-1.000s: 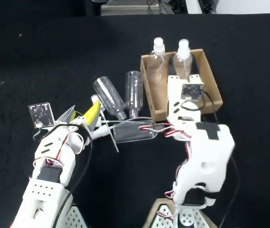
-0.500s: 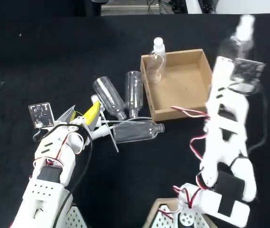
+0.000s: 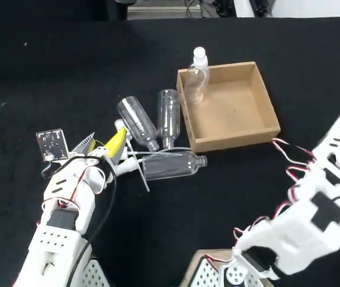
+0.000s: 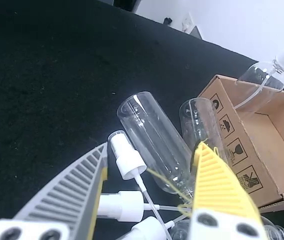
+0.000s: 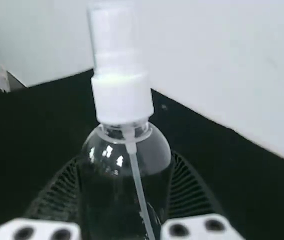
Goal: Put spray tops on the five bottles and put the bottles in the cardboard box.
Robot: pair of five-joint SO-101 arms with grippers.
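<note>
Five bottles are showing, two of them wearing spray tops. The black table is bearing the work. The white right arm is hanging out to one side of the shallow brown cardboard box, and the white left arm is resting at the other side. One capped clear plastic bottle is standing upright in a corner of the box. Three uncapped clear plastic bottles are lying on the table just beside the box. The right gripper is clenching a second capped bottle by its body, well apart from the box. The left gripper is spread wide, grasping nothing, with loose white spray tops lying between its jaws.

Judgement: the unboxing of the held bottle is in hand. The next move is calling for lowering it upright onto the table, off to the right of the box, before releasing. Three cappings are remaining.
</note>
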